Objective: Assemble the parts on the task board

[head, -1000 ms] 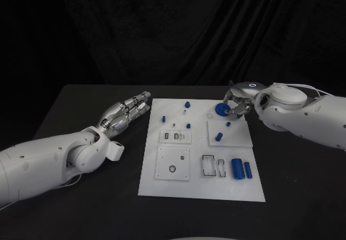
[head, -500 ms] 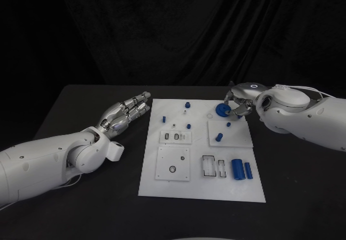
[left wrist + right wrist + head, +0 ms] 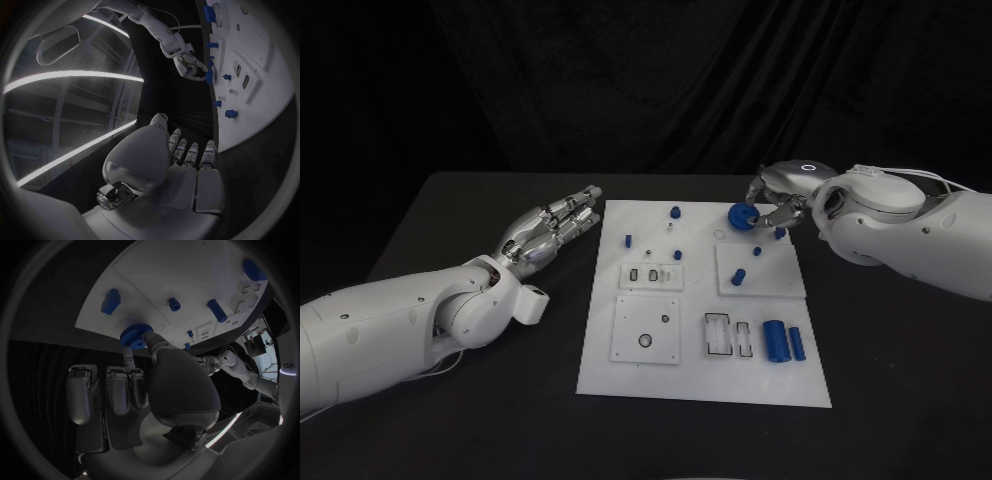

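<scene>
The right hand (image 3: 773,205) pinches a blue gear (image 3: 743,214) just above the board's (image 3: 704,385) far corner; the left hand (image 3: 553,228) rests open beside it.

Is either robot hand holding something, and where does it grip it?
The right robot hand pinches a blue gear by its toothed rim. The left robot hand holds nothing.

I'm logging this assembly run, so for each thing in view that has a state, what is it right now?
right robot hand: pinching the blue gear.
blue gear: held at the board's far right corner.
left robot hand: holds nothing, fingers stretched out, beside the board's left edge.
task board: flat on the table.
two blue cylinders: lying side by side, near right of the board.
blue peg: standing on the raised right plate.
</scene>
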Tool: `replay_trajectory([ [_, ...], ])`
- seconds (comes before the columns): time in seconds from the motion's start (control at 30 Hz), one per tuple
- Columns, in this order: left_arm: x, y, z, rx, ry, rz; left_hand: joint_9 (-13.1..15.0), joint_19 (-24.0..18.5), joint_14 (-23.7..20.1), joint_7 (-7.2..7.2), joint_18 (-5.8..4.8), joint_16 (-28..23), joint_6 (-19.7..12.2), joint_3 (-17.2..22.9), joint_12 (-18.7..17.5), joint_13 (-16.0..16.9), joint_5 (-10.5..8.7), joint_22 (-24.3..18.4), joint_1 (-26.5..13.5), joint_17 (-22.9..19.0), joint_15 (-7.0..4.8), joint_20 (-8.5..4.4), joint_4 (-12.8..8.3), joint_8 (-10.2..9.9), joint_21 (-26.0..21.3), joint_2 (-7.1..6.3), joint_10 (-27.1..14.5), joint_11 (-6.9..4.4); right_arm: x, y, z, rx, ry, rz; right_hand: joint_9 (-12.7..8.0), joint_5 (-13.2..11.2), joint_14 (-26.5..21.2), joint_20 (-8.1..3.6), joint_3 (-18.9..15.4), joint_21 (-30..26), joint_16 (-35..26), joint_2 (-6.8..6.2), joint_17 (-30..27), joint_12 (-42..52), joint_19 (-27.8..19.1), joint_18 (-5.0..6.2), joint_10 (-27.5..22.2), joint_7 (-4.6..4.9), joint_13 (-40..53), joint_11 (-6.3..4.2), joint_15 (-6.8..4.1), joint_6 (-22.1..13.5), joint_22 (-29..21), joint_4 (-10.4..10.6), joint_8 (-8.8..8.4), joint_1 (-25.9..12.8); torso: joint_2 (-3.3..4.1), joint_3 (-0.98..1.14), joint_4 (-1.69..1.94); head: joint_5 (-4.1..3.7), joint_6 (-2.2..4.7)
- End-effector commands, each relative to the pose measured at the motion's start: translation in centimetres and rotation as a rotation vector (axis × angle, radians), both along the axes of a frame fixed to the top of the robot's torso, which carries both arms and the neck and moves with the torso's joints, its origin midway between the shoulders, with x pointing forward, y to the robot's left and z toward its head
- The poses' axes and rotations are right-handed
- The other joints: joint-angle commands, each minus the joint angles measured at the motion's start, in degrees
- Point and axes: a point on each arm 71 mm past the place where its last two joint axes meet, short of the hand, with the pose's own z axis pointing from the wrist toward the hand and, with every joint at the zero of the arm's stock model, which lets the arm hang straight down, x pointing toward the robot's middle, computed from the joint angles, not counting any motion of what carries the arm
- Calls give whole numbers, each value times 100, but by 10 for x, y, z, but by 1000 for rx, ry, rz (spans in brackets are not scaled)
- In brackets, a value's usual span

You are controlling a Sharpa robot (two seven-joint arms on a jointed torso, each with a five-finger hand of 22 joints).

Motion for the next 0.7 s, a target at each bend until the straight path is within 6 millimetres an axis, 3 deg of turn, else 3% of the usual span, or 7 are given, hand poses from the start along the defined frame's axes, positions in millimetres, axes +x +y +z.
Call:
replay_trajectory([
  [0.03,-1,-1,2,-26,-34,-12,-2,13,3,19,58,-18,-21,37,10,7,25,7,42,-7,53,44,3,27,33,-7,6,38,-2,3,6,12,-30,9,653,11,590,-44,-11,15,17,14,1509,15,513,-98,606,-282,1508,-49,-49,322,1459,-24,65,-31,-12,-2,1,11,-4],
  [0.23,-1,-1,2,-26,-34,-12,-1,14,3,21,58,-18,-20,39,11,7,24,8,41,-7,57,48,4,28,34,-9,7,40,-7,11,12,17,-33,31,663,12,590,-47,-16,23,17,11,1509,15,518,-100,606,-280,1508,-50,-51,315,1462,-18,61,-44,-11,3,-4,46,-14],
  [0.7,-1,-4,2,-27,-32,-17,-1,15,3,22,58,-18,-18,41,13,7,24,8,40,-7,62,54,5,29,34,-11,8,43,-15,43,17,16,-15,112,674,17,590,-51,-17,33,17,19,1509,15,525,-103,606,-273,1508,-48,-54,281,1465,-5,38,-64,11,7,3,14,7],
])
